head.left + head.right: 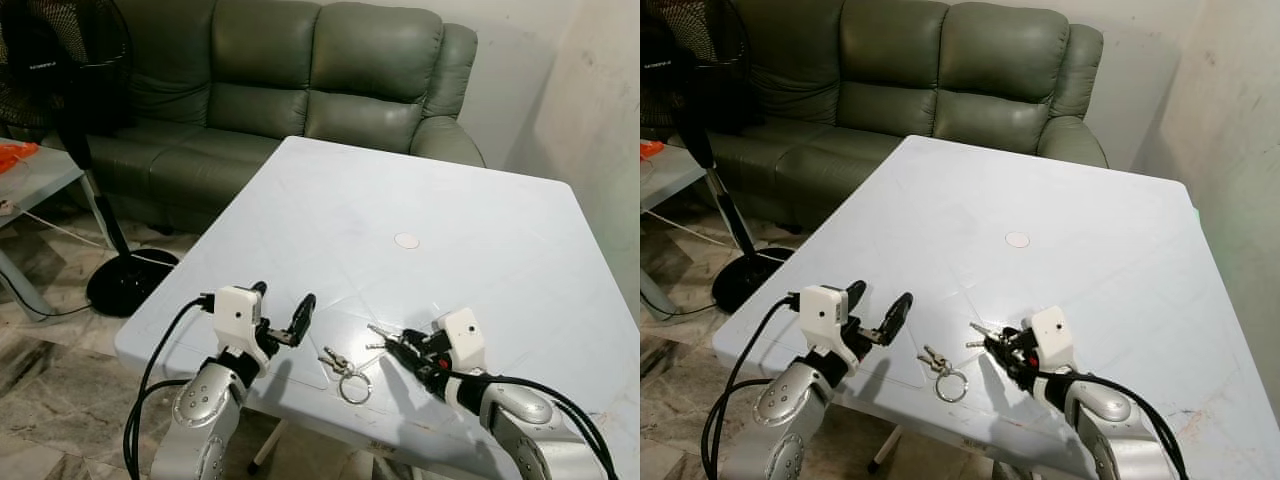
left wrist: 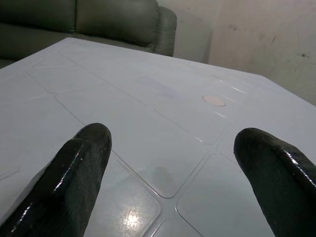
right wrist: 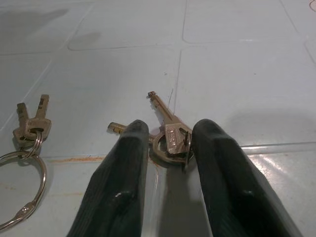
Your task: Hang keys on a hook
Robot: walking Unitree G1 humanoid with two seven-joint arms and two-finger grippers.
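Observation:
A small bunch of brass keys (image 3: 170, 140) lies on the white table (image 1: 420, 190) near its front edge. My right gripper (image 1: 395, 346) is down on them, its two black fingers (image 3: 129, 163) pressed against either side of the key ring. A second pair of keys on a large metal ring (image 1: 346, 376) lies flat just left of that, between my two arms. My left gripper (image 1: 284, 298) hovers over the table's front left corner, open, with only bare tabletop between its fingers (image 2: 81, 158).
A round white cap (image 1: 407, 240) marks the table's middle. A green leather sofa (image 1: 300, 80) stands behind the table. A black pedestal fan (image 1: 75, 110) and a low side table (image 1: 35, 175) are at the left, and a white wall (image 1: 600, 120) at the right.

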